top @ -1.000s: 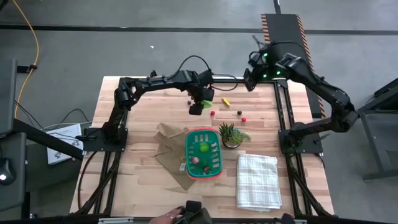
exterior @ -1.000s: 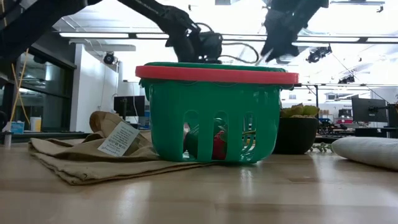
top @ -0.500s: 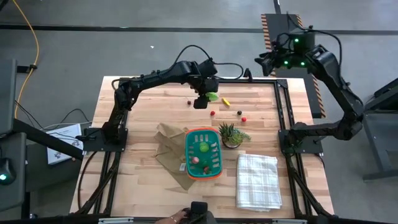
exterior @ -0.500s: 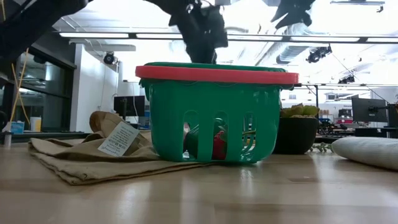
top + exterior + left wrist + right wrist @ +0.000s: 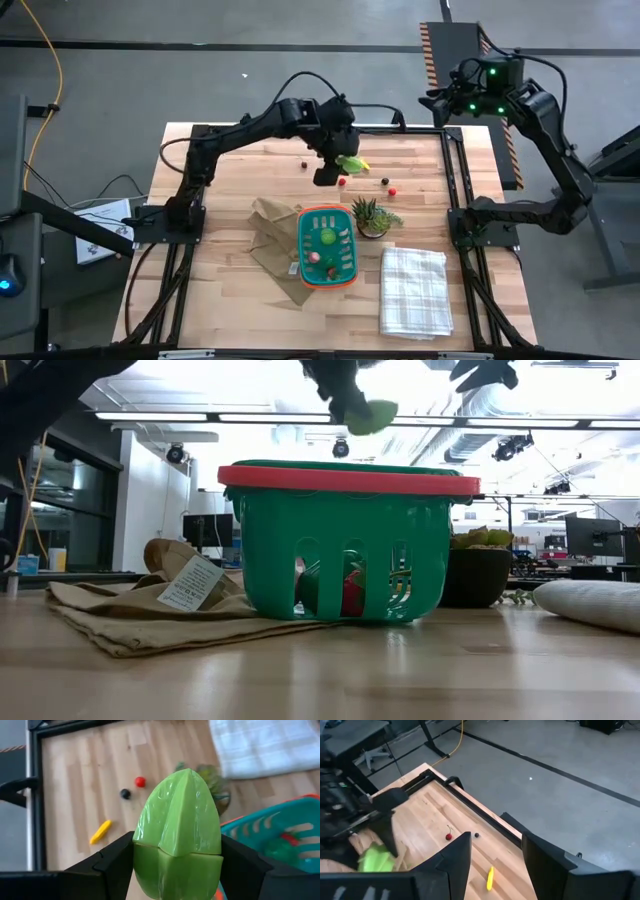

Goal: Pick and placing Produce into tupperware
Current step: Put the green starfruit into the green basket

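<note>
My left gripper (image 5: 177, 870) hangs above the far middle of the table (image 5: 336, 170), shut on a pale green leafy produce piece (image 5: 177, 820), which also shows high in the low view (image 5: 372, 417). The teal tupperware with its orange rim (image 5: 301, 245) (image 5: 345, 480) stands nearer on the brown cloth and holds a green round piece (image 5: 327, 237) and red pieces. A yellow piece (image 5: 101, 831), red balls (image 5: 392, 190) and dark berries (image 5: 383, 181) lie on the wood. My right gripper (image 5: 492, 857) is open, raised beyond the table's far right corner (image 5: 438, 102). My left gripper pinches the green leafy piece between its two fingers (image 5: 117, 857), which sit on either side of its broad lower half (image 5: 147, 852). The piece's pointed end sticks out past the fingertips. It is lifted clear of the table, above the height of the tupperware's rim.
A spiky potted plant (image 5: 372, 215) stands right of the tupperware. A white checked cloth (image 5: 413, 290) lies at the near right, and the brown cloth spreads left of the tupperware. Bare wood lies at the table's left side.
My left gripper has risen with the green leafy piece and drifted a little toward the table's right and near side, toward the tupperware. My right arm has drawn back up and away, from over the far right of the table to beyond its far right corner.
</note>
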Tool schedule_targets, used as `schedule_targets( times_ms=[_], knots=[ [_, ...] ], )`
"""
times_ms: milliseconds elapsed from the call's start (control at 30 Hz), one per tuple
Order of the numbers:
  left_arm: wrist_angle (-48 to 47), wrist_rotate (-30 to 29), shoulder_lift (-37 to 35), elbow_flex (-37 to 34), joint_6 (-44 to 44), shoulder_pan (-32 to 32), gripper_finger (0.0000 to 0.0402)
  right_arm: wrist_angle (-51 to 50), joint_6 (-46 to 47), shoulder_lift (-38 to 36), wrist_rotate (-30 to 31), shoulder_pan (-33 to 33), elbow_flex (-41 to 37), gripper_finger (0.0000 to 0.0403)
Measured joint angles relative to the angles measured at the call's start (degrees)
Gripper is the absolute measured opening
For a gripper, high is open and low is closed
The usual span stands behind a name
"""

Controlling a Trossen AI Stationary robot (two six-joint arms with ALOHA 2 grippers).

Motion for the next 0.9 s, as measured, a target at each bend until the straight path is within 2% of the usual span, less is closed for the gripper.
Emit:
schedule_targets(
  times_ms=[367,667,900],
  knots=[
    [-13.34,-2.01,-1.18,-0.80,-5.16,-8.26,0.0234,-0.69,6.36,-1.32,-3.27,0.04,-0.04,0.0167],
    [-13.23,-2.21,-1.08,-1.71,-13.29,-14.67,0.0234,-5.72,7.54,-1.32,-4.22,0.04,-0.04,0.0167],
    [-13.23,-3.15,-1.08,-1.71,-24.56,-18.15,0.0234,-13.87,6.24,-1.32,-4.19,0.04,-0.04,0.0167]
  ],
)
